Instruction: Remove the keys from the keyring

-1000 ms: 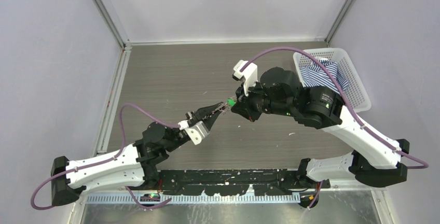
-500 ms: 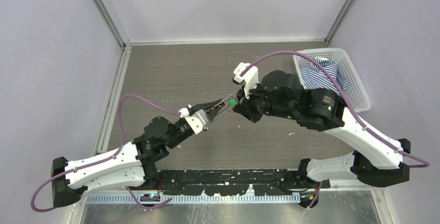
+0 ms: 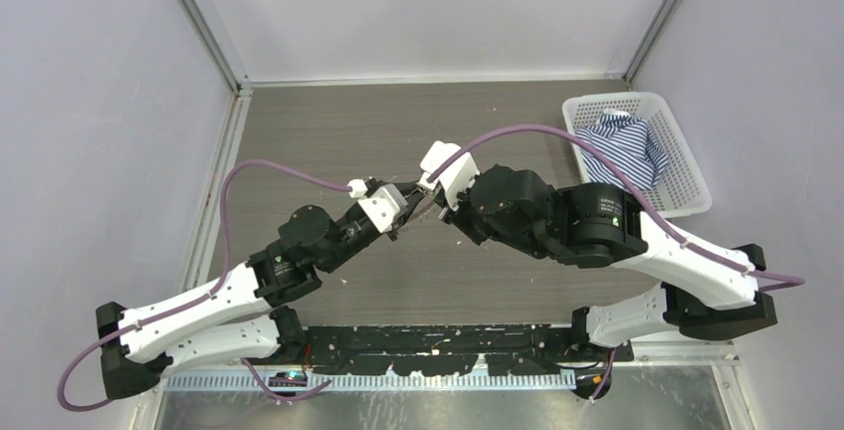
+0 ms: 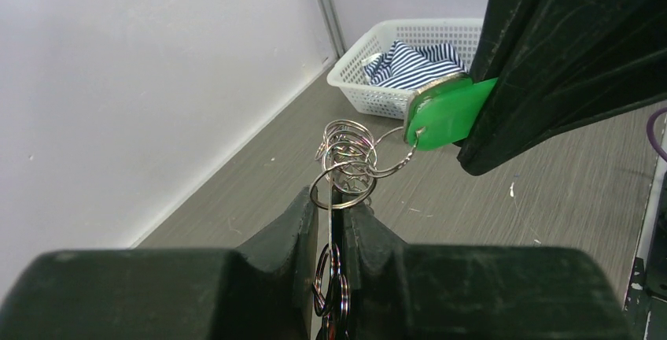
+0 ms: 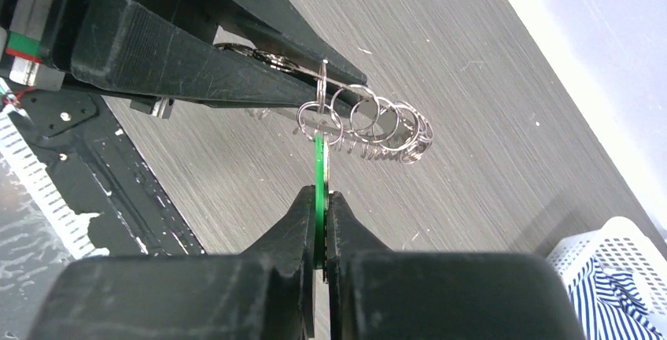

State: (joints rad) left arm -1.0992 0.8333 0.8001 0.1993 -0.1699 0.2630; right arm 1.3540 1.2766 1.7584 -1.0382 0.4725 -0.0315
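In the left wrist view my left gripper (image 4: pixel 337 198) is shut on the thin silvery keyring (image 4: pixel 340 188), held edge-on between its fingers. A bunch of small silvery rings and toothed metal bits (image 4: pixel 346 149) hangs just past the tips. The green-headed key (image 4: pixel 445 112) is linked to this bunch. In the right wrist view my right gripper (image 5: pixel 321 192) is shut on that green key (image 5: pixel 319 165), below the bunch of rings (image 5: pixel 370 126). In the top view both grippers meet tip to tip above the table's middle: left (image 3: pixel 403 213), right (image 3: pixel 438 207). The silvery keys are not clearly told apart.
A white basket (image 3: pixel 685 156) with a blue striped cloth (image 3: pixel 622 146) stands at the right edge of the table; it also shows in the left wrist view (image 4: pixel 370 88). The grey walls enclose the wood-grain table (image 3: pixel 328 141).
Both grippers have turned, still joined at the keys. The left arm has stretched forward and the right arm has swung left, baring the basket.
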